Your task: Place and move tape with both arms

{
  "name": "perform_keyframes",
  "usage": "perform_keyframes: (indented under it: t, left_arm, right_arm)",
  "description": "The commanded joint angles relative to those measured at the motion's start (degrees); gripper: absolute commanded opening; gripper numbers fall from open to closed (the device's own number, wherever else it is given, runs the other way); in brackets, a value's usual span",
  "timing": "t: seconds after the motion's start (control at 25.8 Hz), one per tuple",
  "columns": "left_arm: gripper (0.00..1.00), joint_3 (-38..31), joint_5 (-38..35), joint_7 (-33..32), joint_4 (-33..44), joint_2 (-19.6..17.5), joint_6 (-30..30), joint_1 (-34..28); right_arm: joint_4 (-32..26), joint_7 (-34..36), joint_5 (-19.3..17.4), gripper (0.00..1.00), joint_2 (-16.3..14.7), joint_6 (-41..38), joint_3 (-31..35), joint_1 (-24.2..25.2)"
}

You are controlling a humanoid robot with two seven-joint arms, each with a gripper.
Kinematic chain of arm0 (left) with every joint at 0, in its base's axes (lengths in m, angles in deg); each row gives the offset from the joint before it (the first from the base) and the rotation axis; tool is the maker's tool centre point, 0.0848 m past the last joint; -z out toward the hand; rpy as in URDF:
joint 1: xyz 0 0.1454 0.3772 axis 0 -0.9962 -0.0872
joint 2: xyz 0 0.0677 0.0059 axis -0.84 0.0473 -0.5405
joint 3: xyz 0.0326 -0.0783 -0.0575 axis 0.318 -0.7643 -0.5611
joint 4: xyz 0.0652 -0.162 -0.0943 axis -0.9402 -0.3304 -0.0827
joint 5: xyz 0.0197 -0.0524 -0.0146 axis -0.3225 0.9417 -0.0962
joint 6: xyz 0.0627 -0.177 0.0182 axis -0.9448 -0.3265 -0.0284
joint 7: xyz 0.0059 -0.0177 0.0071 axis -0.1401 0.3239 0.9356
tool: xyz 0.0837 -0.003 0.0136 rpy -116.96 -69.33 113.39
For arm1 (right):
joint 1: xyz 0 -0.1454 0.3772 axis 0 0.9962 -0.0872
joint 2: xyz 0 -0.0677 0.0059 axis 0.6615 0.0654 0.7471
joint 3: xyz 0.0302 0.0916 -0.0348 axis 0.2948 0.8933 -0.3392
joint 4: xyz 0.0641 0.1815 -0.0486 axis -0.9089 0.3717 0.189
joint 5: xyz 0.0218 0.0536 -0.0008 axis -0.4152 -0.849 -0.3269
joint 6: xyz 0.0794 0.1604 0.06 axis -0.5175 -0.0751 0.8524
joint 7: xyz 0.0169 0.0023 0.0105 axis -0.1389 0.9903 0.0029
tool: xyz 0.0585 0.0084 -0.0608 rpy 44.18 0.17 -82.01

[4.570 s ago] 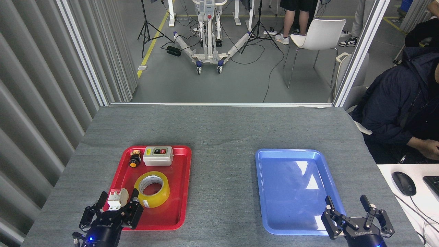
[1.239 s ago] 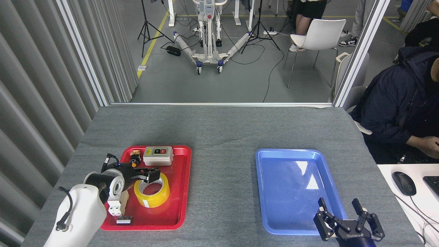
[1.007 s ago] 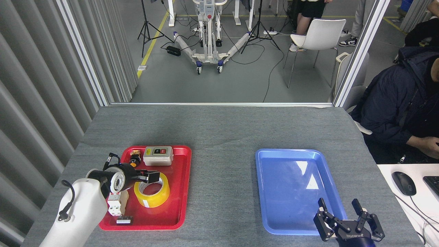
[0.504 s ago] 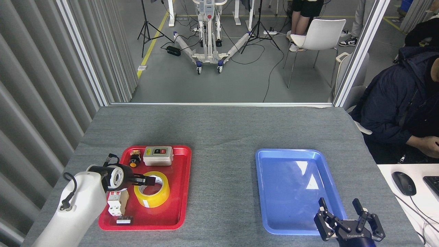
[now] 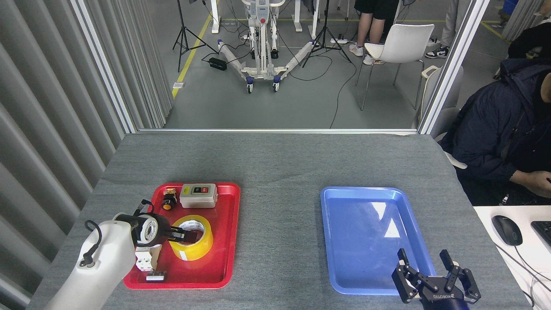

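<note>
The red tray (image 5: 224, 241) holds the tape (image 5: 194, 249) (left gripper (image 5: 183, 235) fingers inside its core, grip unclear) and switch box (image 5: 198, 195); blue tray (image 5: 344, 241) bare, right gripper (image 5: 434, 277) fingers apart.

Left pincer (image 5: 183, 235) reaching rightward, state unclear, right pincer (image 5: 434, 275) high, fingers spread

Only lettering I can make out: white brand print on my right gripper (image 5: 435, 282) (upside down, roughly "ROBOTIQ"); the rest is unreadable.
</note>
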Motion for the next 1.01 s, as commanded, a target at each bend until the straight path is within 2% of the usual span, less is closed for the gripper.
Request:
perform_keyframes:
  t: [0.0,0.19,0.35,0.77,0.97]
  left_arm:
    - [1.0,0.1,0.0,0.45,-0.38,0.23,0.65,0.15]
    - [0.99,0.36,0.0,5.9,-1.96,0.32,1.62,0.85]
    - [0.94,0.71,0.0,10.21,-3.54,0.41,3.11,1.03]
    - [0.92,1.24,-0.09,10.38,-6.09,0.85,5.93,1.55]
    - [0.84,1.24,-0.09,10.47,-6.09,0.85,7.07,1.55]
  right_arm:
    - [-0.01,-0.03,-0.12,1.0,-0.16,0.22,-0.01,-0.12]
    - [-0.01,0.06,-0.12,1.0,-0.34,0.31,-0.18,0.23]
    - [-0.01,-0.11,-0.12,1.0,-0.34,0.13,-0.18,0.49]
    - [0.26,-0.11,-0.12,1.0,0.01,0.04,-0.18,0.67]
    - [0.26,-0.03,-0.12,1.0,0.28,-0.13,-0.18,0.67]
